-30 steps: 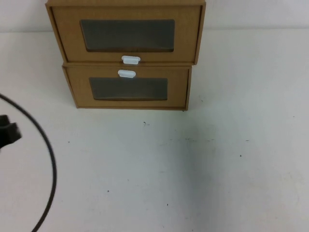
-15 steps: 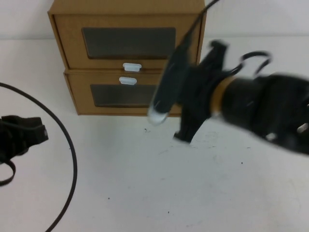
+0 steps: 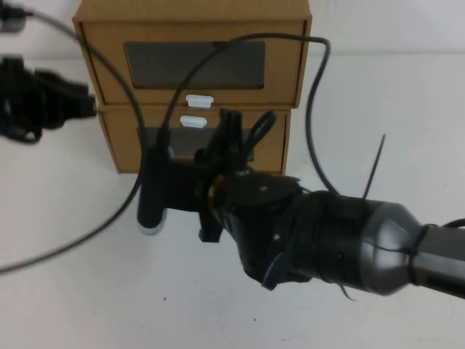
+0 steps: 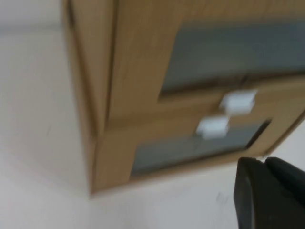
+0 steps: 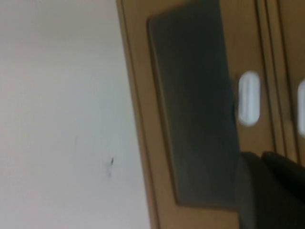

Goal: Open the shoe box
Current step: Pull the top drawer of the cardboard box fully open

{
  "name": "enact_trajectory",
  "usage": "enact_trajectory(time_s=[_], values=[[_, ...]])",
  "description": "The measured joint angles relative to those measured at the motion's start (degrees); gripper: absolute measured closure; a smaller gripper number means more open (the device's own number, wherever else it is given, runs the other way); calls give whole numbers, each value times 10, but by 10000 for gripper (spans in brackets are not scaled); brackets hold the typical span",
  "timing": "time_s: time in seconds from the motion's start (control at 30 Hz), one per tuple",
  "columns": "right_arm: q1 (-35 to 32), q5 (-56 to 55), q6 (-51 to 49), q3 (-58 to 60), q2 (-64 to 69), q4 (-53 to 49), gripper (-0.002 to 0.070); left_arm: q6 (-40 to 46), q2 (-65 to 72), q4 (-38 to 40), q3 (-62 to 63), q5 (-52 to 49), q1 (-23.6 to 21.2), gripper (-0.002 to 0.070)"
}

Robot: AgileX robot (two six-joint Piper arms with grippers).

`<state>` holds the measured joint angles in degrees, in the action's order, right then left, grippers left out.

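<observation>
Shoe box (image 3: 116,142) unopened: our right hand (image 3: 234,127), pinched together, hangs before its white tab (image 3: 190,121); left hand (image 3: 43,109) beside it, state we cannot tell.

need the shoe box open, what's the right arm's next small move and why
Probably open the right gripper and ease onto the white tab on the lower box: it hangs shut before that closed front. Left gripper sits left of the upper box.

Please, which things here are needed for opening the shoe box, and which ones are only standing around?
Job: lower shoe box, its white tab, right gripper, shut, in front of it.
Idle, it seems: upper shoe box, table. Left gripper, to the left of both boxes, is moving.
</observation>
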<state>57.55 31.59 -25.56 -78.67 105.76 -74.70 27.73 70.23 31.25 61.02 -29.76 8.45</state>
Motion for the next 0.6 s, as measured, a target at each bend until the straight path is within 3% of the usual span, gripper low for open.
enact_trajectory(time_s=[0.13,0.33,0.6], values=[[5,-6,-13,-18,16,-38,608,33,40,40,82,-26,0,677],[-3,-3,-74,-24,44,-135,412,89,120,103,220,-110,0,677],[-9,32,-146,-39,82,-197,376,118,273,122,400,-215,-8,677]])
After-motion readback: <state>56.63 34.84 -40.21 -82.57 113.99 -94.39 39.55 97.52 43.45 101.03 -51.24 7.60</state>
